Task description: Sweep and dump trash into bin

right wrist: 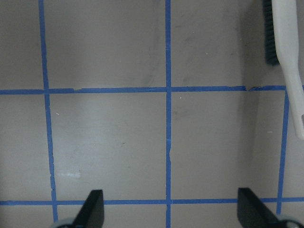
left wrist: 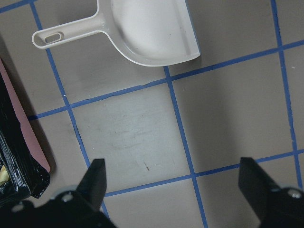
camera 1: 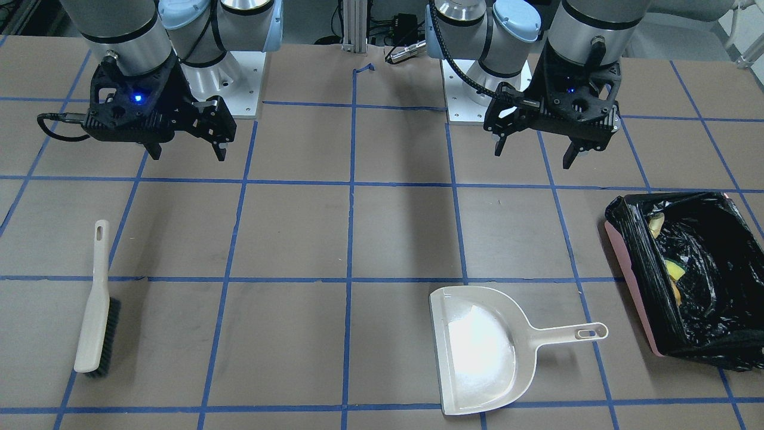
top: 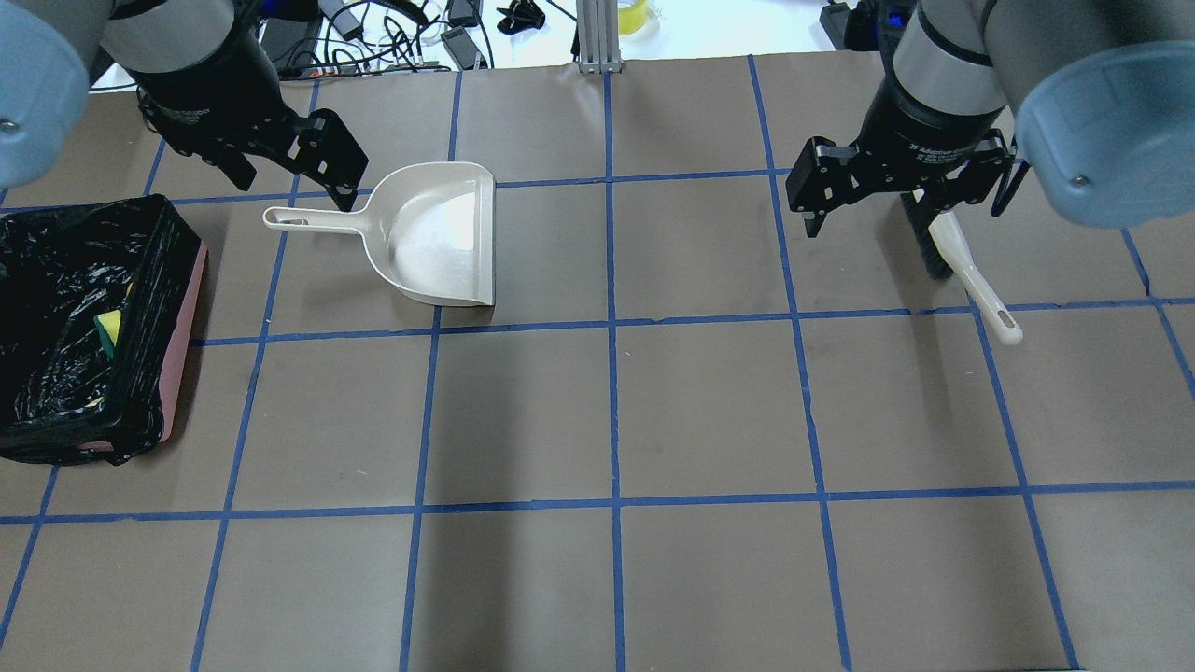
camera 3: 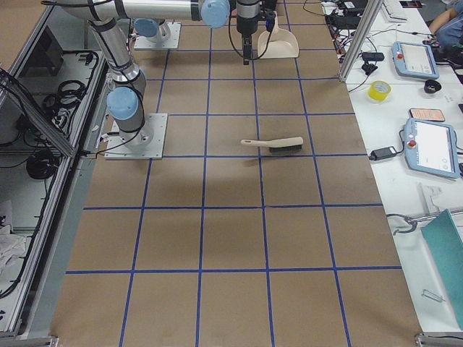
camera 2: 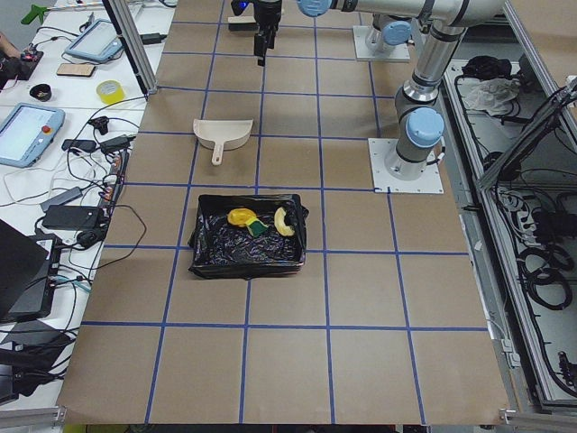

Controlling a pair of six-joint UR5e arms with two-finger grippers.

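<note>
The bin, pink with a black bag liner, stands at the table's left end. All three trash pieces lie inside it: the golden-brown lump, the yellow sponge and the tan croissant piece. The sponge also shows in the overhead view. The beige dustpan lies flat and empty on the table. The brush lies on the right side. My left gripper is open and empty above the table near the dustpan's handle. My right gripper is open and empty above bare table to the left of the brush.
The brown table carries a grid of blue tape. Both arm bases stand at the robot's edge. Cables and tablets lie on a side bench past the far edge. An aluminium post stands at the far middle.
</note>
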